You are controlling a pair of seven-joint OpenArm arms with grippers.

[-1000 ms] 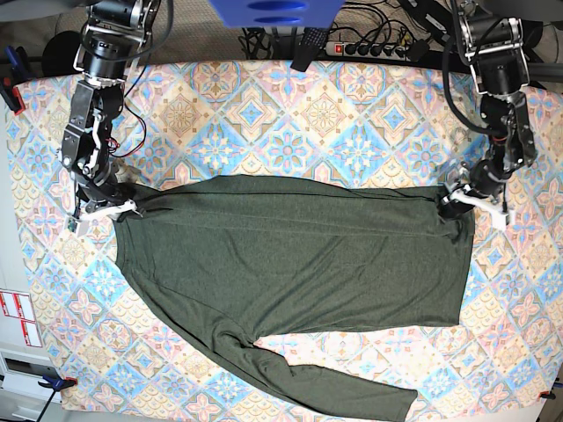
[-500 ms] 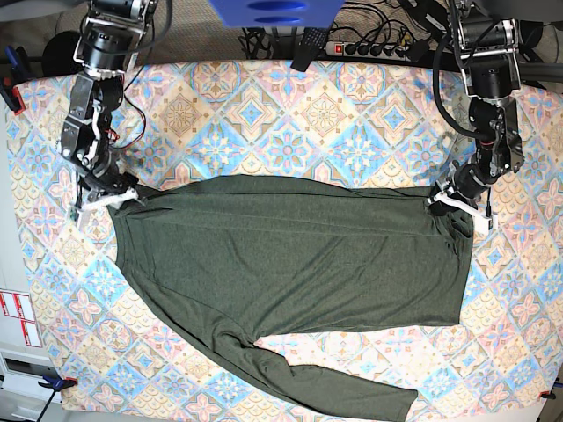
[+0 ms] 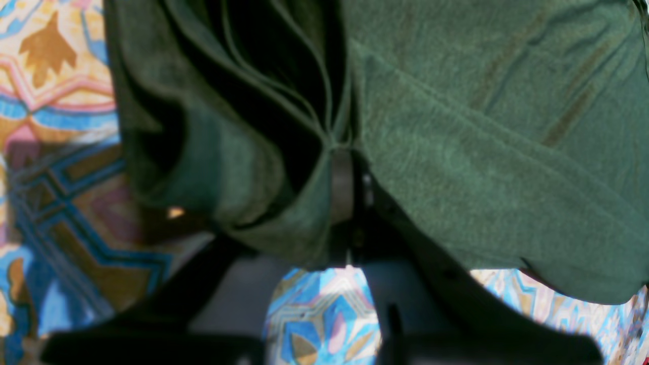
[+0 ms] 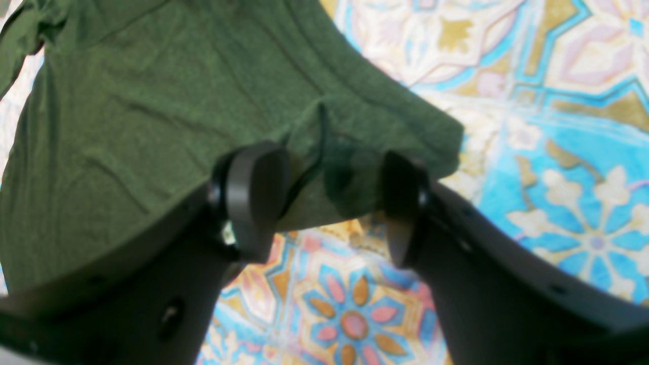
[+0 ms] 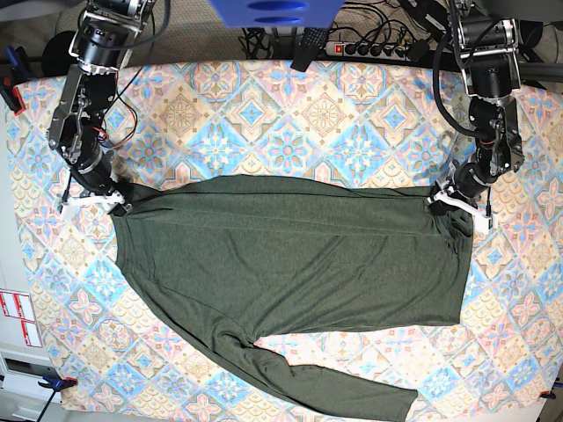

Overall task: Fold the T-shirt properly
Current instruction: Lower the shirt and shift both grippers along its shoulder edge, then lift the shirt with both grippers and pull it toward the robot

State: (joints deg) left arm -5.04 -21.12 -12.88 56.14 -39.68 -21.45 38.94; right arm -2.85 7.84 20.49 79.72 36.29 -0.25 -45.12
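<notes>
The dark olive-green T-shirt lies spread flat on the patterned cloth, with one long sleeve trailing toward the front edge. At the shirt's right end, my left gripper is shut on a bunched fold of the fabric. The left wrist view shows the T-shirt gathered into pleats where the left gripper pinches it. My right gripper is at the shirt's far left corner. In the right wrist view, the right gripper stands open. A corner of the T-shirt lies loose between its fingers.
A colourful tiled tablecloth covers the whole table. A power strip and cables lie at the front left corner. A blue object hangs over the top centre. A clamp holds the cloth at the left edge.
My left gripper closed on the shirt's right end and drew it slightly inward. My right gripper opened, released the left corner and shifted a little to the left.
</notes>
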